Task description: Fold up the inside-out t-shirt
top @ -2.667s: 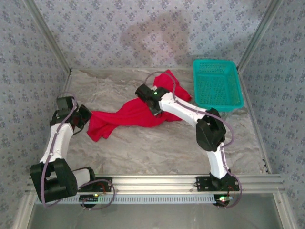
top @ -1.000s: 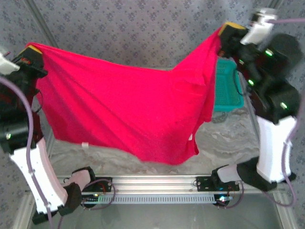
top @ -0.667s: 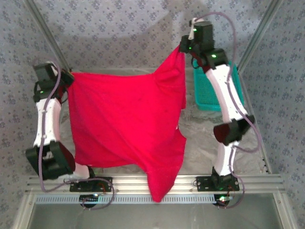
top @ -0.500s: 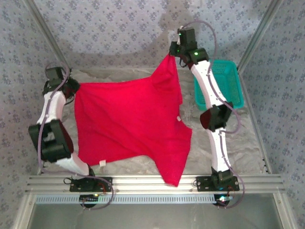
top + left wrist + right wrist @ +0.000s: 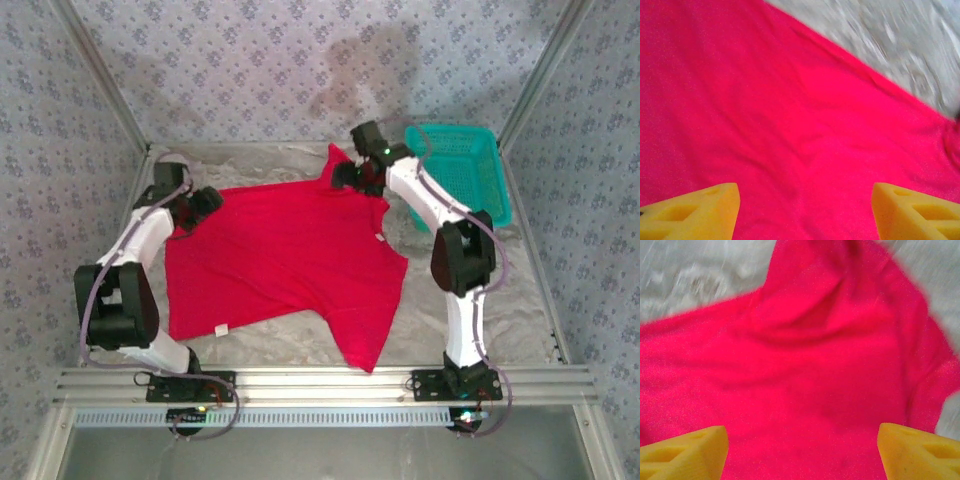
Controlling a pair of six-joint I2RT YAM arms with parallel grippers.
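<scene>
The t-shirt (image 5: 280,250) lies spread on the table (image 5: 520,300), bunched at its far right corner. The left gripper (image 5: 805,192) and the right gripper (image 5: 803,429) are both wide open over it, holding nothing. A pinch at that bunch may catch two layers and skew the fold.

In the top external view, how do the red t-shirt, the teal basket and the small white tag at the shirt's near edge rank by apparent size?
1. t-shirt, clearly the largest
2. teal basket
3. white tag, by far the smallest
</scene>
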